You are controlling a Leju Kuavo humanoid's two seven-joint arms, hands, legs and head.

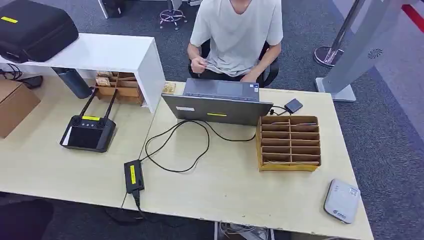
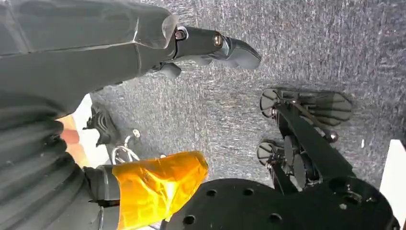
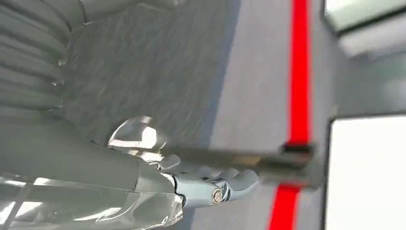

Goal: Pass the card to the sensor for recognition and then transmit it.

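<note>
Sensor (image 1: 342, 200), white, at near right corner of table (image 1: 235, 185), nearest to camera. Card rack (image 1: 289, 142) of cardboard slots further back, beside laptop (image 1: 218, 102); thin cards lie in slots, too small to read. Person (image 1: 235, 30) seated behind laptop. Left hand (image 2: 210, 45) hangs over carpet, fingers apart, holding nothing. Right hand (image 3: 210, 184) blurred, over floor by red line; grasp cannot be told.

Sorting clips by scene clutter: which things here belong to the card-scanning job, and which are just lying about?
Job: white sensor; slotted cardboard box, probably the card holder.
Lying about: laptop; power adapter; remote controller; black case.
</note>
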